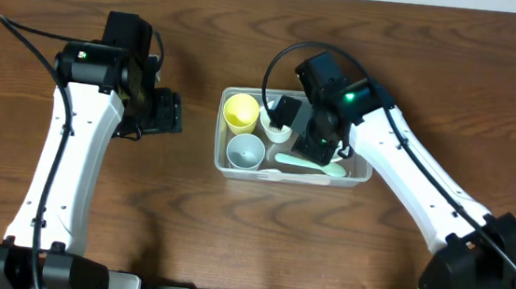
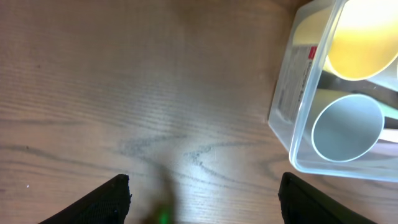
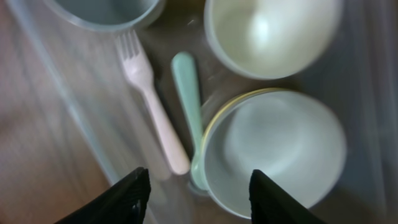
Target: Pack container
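Observation:
The clear container (image 1: 222, 163) stands at the table's middle. It holds a yellow cup (image 1: 240, 111), a grey-blue cup (image 1: 245, 150), a mint spoon (image 1: 312, 165) and a pale pink fork (image 1: 269, 174). My right gripper (image 1: 320, 136) hangs open and empty over its right half. In the right wrist view its fingers (image 3: 199, 193) are above the fork (image 3: 152, 99), the spoon (image 3: 188, 93), a pale blue bowl (image 3: 280, 152) nested in a yellow-rimmed one, and a pale green cup (image 3: 270, 34). My left gripper (image 1: 162, 113) is open and empty over bare table, left of the container (image 2: 292, 93).
The left wrist view shows wood table between the open fingers (image 2: 205, 199) and the container's left wall, with the yellow cup (image 2: 364, 43) and grey-blue cup (image 2: 345, 127) inside. The right arm's cable arcs over the container's back edge (image 1: 274, 66).

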